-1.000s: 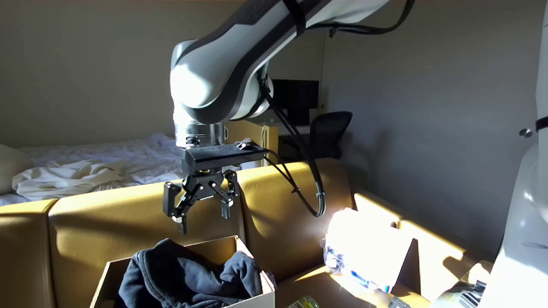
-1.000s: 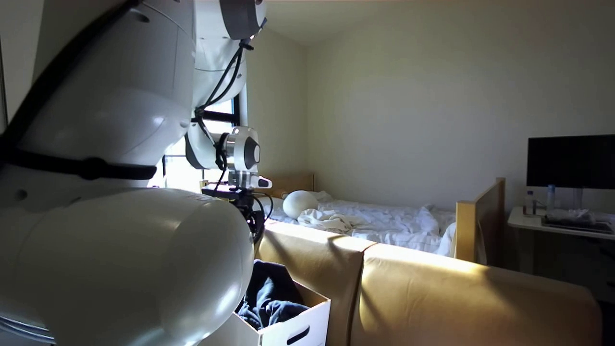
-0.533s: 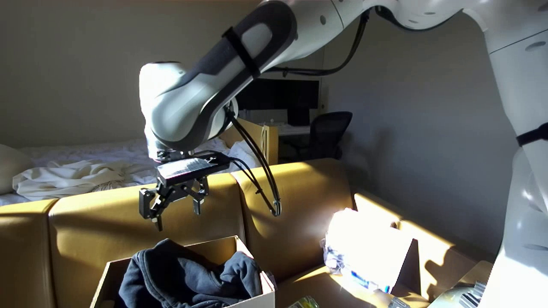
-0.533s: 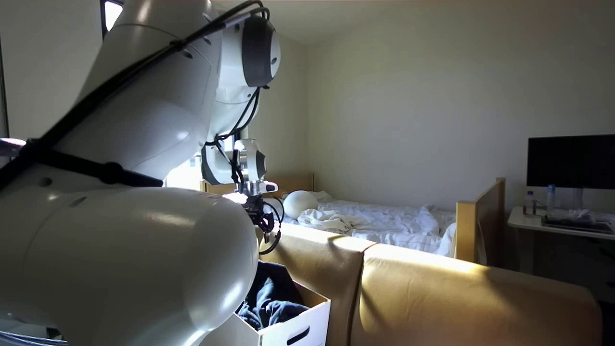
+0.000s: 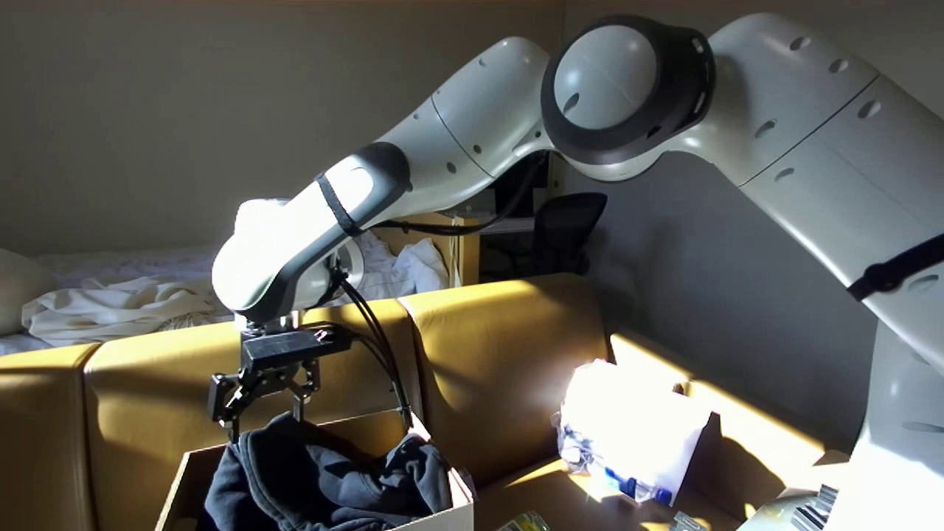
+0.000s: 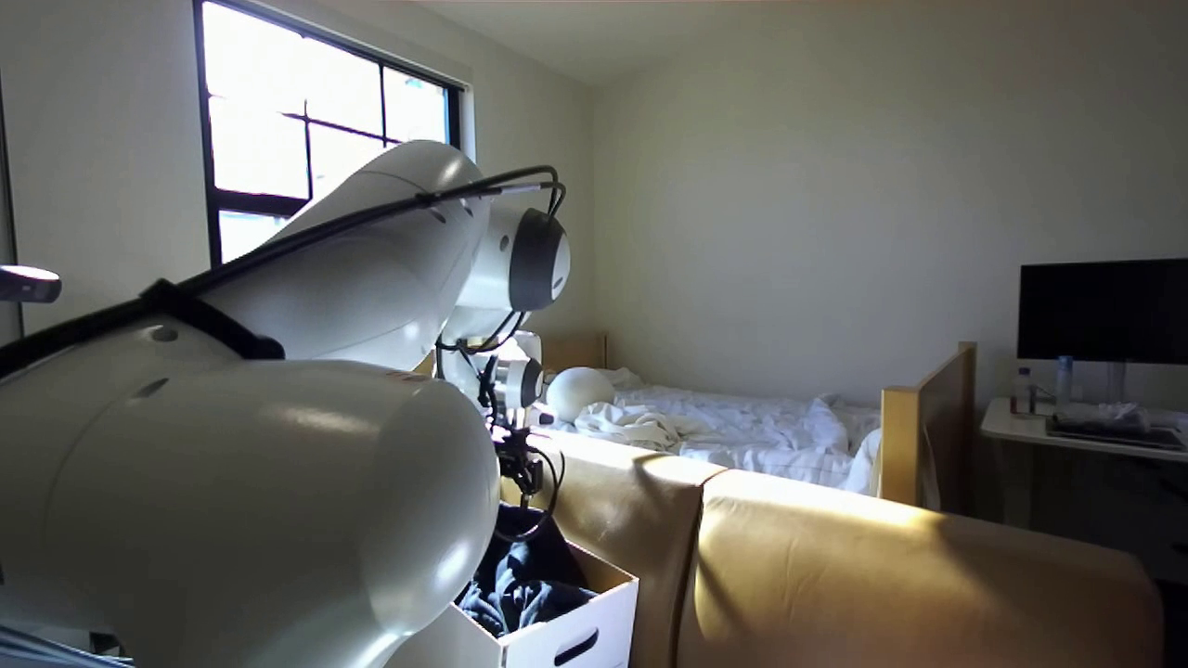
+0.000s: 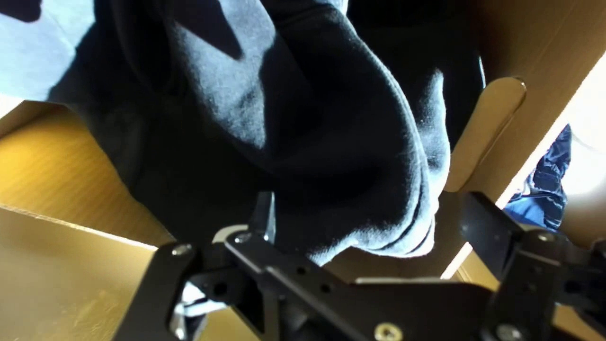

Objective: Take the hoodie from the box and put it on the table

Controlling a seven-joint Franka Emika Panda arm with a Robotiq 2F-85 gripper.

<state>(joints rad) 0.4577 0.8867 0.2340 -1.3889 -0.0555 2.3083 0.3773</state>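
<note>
Lowered this past half-second, your wide-spread gripper (image 5: 266, 423) looks mid-approach to the hoodie (image 5: 332, 476); next, straddle a fold (image 7: 397, 156) and close.

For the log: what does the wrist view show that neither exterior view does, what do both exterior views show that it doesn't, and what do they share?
Wrist view only: the pale rounded slot, seen whole from inside the box, and a blue crumpled item beyond the box's edge; I can't tell what that item is.

Both exterior views, not the wrist view: the robot arm, the bed and a monitor.

Shared: the dark hoodie in the box, the end effector and the sofa.
</note>
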